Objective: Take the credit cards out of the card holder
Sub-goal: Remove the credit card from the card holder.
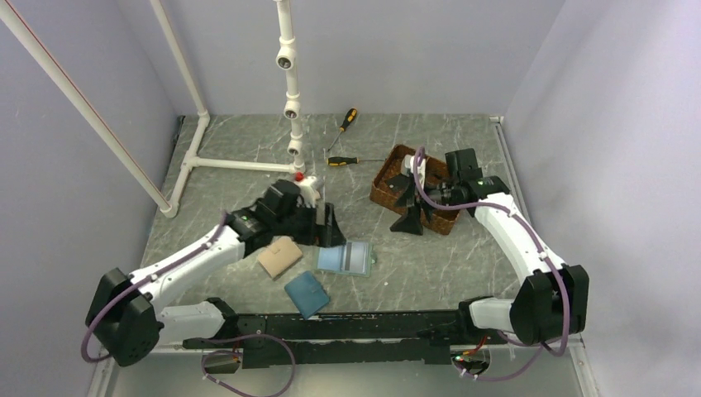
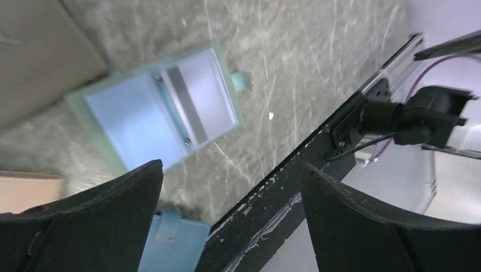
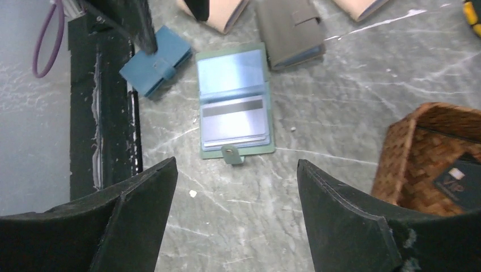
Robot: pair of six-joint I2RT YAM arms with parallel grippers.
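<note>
Basket (image 3: pixel 408 147) right of my open right gripper (image 3: pixel 235 163) holds a black card (image 3: pixel 460 184); card holder (image 2: pixel 113 122), beyond my open left gripper (image 2: pixel 231 167), has one pale card (image 2: pixel 198 96).

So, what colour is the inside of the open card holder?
The card holder is pale blue inside, edged sage-green; clearest in the right wrist view.

Card holder (image 3: pixel 230 71) open flat, upper centre of the frame.
Pale striped card (image 3: pixel 232 119) in its lower pocket; black card (image 3: pixel 460 184) at lower right.
</note>
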